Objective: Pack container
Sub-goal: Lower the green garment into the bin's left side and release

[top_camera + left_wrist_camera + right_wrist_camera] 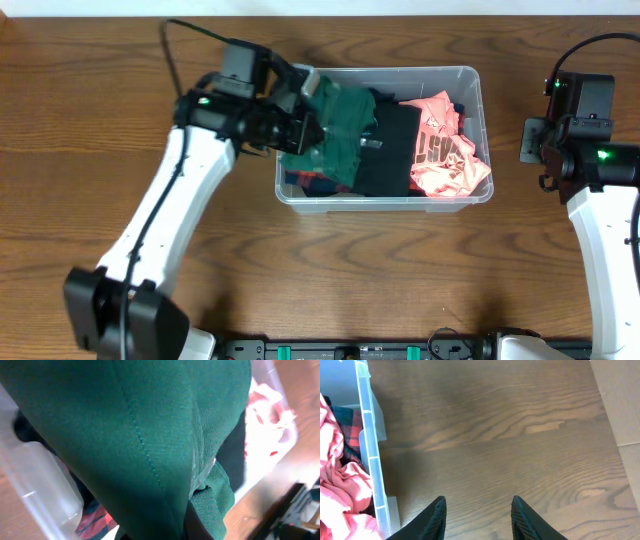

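The clear plastic container (385, 203) stands mid-table, filled with clothes: a green garment (345, 125) at the left, a black one (392, 150) in the middle and a pink one (445, 150) at the right. My left gripper (303, 125) is over the container's left end, holding up the green garment (135, 435). The cloth fills the left wrist view and hides the fingers, which seem shut on it. My right gripper (477, 510) is open and empty over bare table, to the right of the container's wall (370, 460).
A red plaid cloth (97, 520) lies under the green garment near the container's left wall (45, 490). Pink cloth (340, 490) and plaid (347, 435) show inside the right wall. The right arm (580, 130) stands apart on the brown wood table (100, 120).
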Tool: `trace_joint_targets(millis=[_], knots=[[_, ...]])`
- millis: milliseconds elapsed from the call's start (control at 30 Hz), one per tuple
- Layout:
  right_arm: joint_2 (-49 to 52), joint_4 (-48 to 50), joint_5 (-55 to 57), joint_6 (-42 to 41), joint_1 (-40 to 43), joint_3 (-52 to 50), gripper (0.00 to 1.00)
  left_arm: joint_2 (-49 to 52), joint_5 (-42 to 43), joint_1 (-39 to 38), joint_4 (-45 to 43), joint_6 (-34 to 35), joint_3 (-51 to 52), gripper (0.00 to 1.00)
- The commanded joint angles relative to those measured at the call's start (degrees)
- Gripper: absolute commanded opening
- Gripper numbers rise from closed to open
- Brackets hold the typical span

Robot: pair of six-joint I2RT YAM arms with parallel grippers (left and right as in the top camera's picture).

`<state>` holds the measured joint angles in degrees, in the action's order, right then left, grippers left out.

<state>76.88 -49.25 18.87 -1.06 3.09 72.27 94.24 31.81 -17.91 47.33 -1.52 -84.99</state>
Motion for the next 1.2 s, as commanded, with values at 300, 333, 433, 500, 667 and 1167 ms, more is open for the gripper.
trace_joint_targets(millis=[300, 333, 433, 500, 667, 1167], knots=[[0.4, -0.1, 0.2, -0.6, 0.6, -0.1, 0.41, 1.8, -15.8, 0.4, 2.9, -0.4, -3.5, 0.98], [0.4, -0.1, 0.2, -0.6, 0.6, -0.1, 0.41, 1.2, -17.6, 0.4, 3.7, -0.4, -4.6, 0.98], [0.4, -0.1, 0.2, -0.6, 0.6, -0.1, 0.41, -1.3, -21.3, 0.4, 4.9, -0.4, -7.8, 0.98], [0.4, -0.1, 0.2, -0.6, 0.6, -0.1, 0.41, -3.5, -21.9, 0.4, 3.7, -0.4, -8.7, 0.98], [0.4, -0.1, -0.7, -0.6, 0.6, -0.1, 0.41, -4.9, -21.4, -0.2, 0.1, -0.2, -8.7, 0.98], [0.4, -0.3, -2.2, -0.6, 0.6, -0.1, 0.41, 18.7, -13.2, -7.3, -4.1, -0.2, -8.6, 0.98]])
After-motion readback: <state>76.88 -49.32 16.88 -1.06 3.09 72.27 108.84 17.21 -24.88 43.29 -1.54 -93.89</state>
